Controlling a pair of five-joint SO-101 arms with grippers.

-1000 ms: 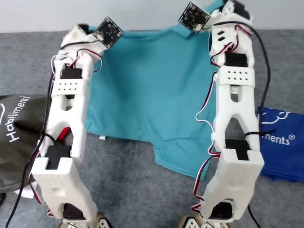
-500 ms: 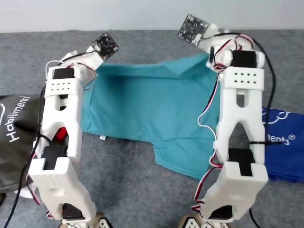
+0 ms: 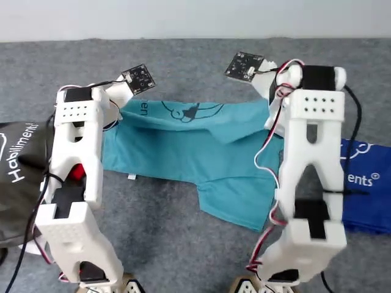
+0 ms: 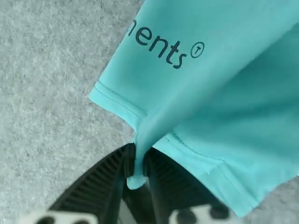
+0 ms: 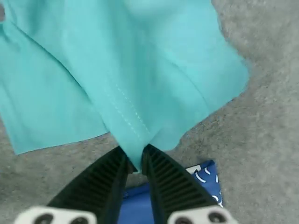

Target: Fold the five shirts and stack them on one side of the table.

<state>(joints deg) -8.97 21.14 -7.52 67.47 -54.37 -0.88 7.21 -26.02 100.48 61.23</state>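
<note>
A teal shirt lies on the grey table, its far edge lifted and folded over toward the near side, dark print showing on the turned-over strip. My left gripper is shut on the shirt's hem at the far left corner; in the high view it sits under the left arm's head. My right gripper is shut on a pinched fold of the teal shirt at the far right corner, below the right arm's head.
A folded blue shirt lies at the table's right edge, also seen in the right wrist view as blue cloth. A dark grey shirt with white print lies at the left edge. Grey felt table lies open near the arm bases.
Both arms have drawn back toward the near side, pulling the shirt's far edge up and over. The printed underside has come into sight along the fold.
</note>
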